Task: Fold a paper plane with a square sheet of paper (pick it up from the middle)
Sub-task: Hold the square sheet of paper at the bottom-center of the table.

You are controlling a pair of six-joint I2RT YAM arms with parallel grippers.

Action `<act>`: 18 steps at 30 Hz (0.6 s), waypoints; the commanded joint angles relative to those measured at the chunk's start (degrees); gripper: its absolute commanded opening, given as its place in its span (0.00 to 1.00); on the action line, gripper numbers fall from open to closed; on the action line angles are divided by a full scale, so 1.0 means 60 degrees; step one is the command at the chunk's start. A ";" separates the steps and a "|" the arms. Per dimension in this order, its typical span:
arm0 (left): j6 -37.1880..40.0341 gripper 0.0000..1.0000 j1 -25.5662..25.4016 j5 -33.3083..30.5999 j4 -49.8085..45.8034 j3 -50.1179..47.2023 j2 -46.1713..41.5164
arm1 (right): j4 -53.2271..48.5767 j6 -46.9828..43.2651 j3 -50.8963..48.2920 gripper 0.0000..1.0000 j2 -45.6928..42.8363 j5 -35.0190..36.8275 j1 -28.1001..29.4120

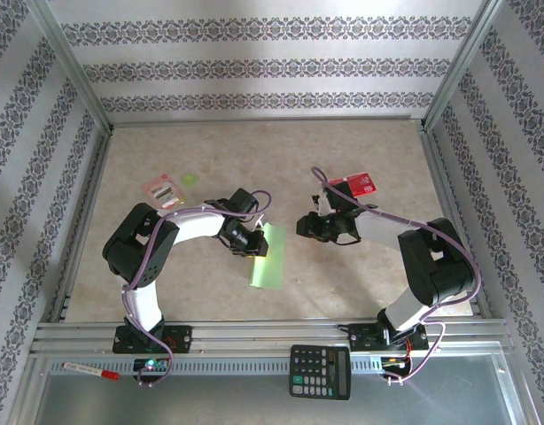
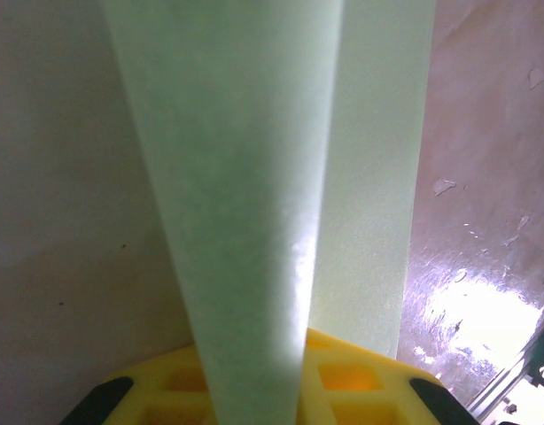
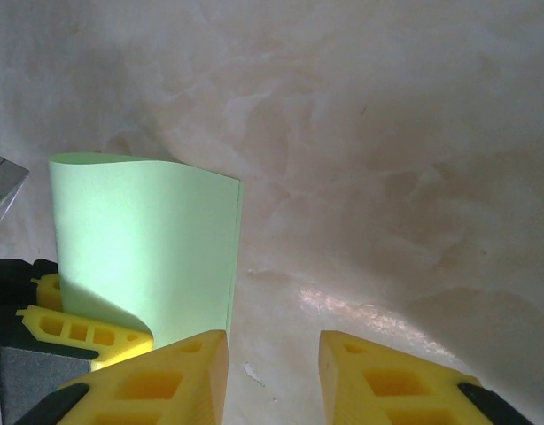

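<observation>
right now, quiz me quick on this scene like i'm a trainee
1. True or false: the right tool grips the folded light-green paper sheet.
2. Which one holds that sheet? A the left tool, B the right tool, C neither.
3. Fill in: the red-and-white printed packet lies nearest the ___ arm.

Key: 1 false, its fingers stand apart with nothing between them. 2 A. 3 right.
</observation>
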 commanded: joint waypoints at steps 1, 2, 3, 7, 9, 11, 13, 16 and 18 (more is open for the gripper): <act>0.0134 0.18 0.0074 -0.1144 -0.0853 -0.0315 0.0647 | 0.0015 -0.0107 -0.0111 0.32 -0.0285 0.0085 0.0054; 0.0126 0.18 0.0079 -0.1148 -0.0839 -0.0338 0.0650 | 0.0015 -0.0089 -0.0105 0.33 -0.0289 0.0085 0.0074; 0.0135 0.18 0.0078 -0.1124 -0.0831 -0.0342 0.0646 | 0.0006 -0.0079 -0.0101 0.33 -0.0297 0.0093 0.0090; 0.0114 0.18 0.0079 -0.1146 -0.0809 -0.0356 0.0682 | 0.0054 -0.0025 -0.0110 0.33 -0.0262 0.0114 0.0229; 0.0120 0.18 0.0078 -0.1123 -0.0794 -0.0379 0.0673 | 0.0092 0.0012 -0.0109 0.32 -0.0224 0.0114 0.0280; 0.0113 0.18 0.0071 -0.1171 -0.0796 -0.0390 0.0660 | 0.0118 0.0044 -0.0124 0.32 -0.0210 0.0122 0.0343; 0.0117 0.17 0.0078 -0.1158 -0.0794 -0.0413 0.0669 | 0.0141 0.0100 -0.0125 0.32 -0.0217 0.0114 0.0432; 0.0118 0.17 0.0071 -0.1175 -0.0781 -0.0429 0.0678 | 0.0402 0.0376 -0.0231 0.31 -0.0217 -0.0047 0.0571; 0.0118 0.18 0.0079 -0.1173 -0.0758 -0.0432 0.0678 | 0.0814 0.0736 -0.0363 0.28 -0.0188 -0.0237 0.0750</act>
